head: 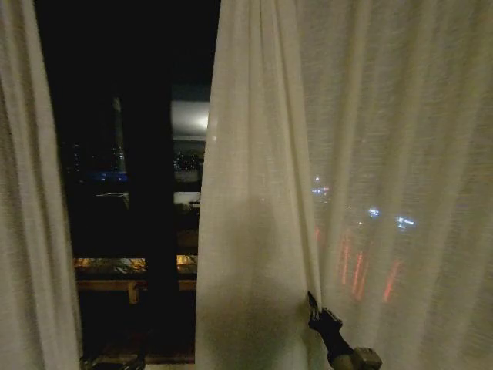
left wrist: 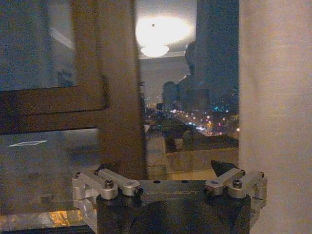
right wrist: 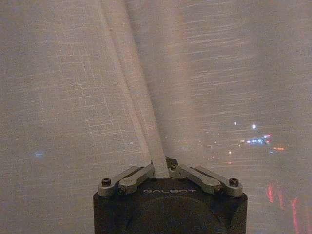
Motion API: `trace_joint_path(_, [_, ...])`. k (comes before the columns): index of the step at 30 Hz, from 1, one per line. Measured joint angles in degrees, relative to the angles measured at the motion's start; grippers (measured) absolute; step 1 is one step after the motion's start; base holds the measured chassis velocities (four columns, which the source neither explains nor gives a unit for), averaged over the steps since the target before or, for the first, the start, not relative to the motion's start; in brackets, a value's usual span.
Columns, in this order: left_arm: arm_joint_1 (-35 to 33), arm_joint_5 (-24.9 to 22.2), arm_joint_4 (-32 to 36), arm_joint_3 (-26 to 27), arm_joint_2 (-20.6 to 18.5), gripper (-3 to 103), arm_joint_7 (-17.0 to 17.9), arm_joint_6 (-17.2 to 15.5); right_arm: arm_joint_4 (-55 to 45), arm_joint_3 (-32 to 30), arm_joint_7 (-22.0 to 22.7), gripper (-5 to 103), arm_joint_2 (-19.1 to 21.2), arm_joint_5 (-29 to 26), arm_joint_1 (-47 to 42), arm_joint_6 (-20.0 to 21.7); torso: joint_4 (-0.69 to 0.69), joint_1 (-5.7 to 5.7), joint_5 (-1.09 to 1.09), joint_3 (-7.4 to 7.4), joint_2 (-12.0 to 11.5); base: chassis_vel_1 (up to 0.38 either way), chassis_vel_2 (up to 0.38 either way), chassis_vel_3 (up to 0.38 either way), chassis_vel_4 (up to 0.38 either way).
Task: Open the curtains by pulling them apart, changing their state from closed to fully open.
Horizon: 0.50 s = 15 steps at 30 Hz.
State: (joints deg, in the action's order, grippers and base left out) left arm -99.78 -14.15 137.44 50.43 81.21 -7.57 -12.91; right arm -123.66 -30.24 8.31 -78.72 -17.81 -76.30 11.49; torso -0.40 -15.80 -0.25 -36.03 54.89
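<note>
The right gripper (head: 314, 302) is low on the right curtain (head: 347, 154), well in from its inner edge, its jaws pinched narrow on a fold of the sheer fabric; in the right wrist view that pleat (right wrist: 158, 161) runs straight down between the closed fingers. The left curtain (head: 27, 200) hangs at the far left edge of the window (head: 131, 154), so a dark gap stands open between the two panels, while the right panel covers the right half of the glass. By my reckoning the job is about half done.

The left gripper (left wrist: 168, 183) sits near the window frame (left wrist: 117, 97) with its fingers spread wide and nothing in them, the edge of a curtain just beside it.

What could go wrong: the hold is on one thin fold of slippery weave, so a sharp sideways tug might let the cloth slide out of the jaws. Pulling from so low could also drag the fabric at a slant rather than along its rail, bunching it or straining the hangers, though the rail is out of sight and I may be wrong there.

As for containers, there are none here, only cloth, glass and frame.
</note>
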Motion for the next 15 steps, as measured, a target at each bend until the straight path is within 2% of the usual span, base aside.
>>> trace_joint_path(15, [0.1,-0.1,-0.3,0.1,-0.2,100,-0.2,0.1,0.0,-0.3,0.0,0,0.0,0.1,-0.1,-0.4,0.0,-0.01,0.0,0.0,0.0,-0.362,-0.363,0.354,0.356])
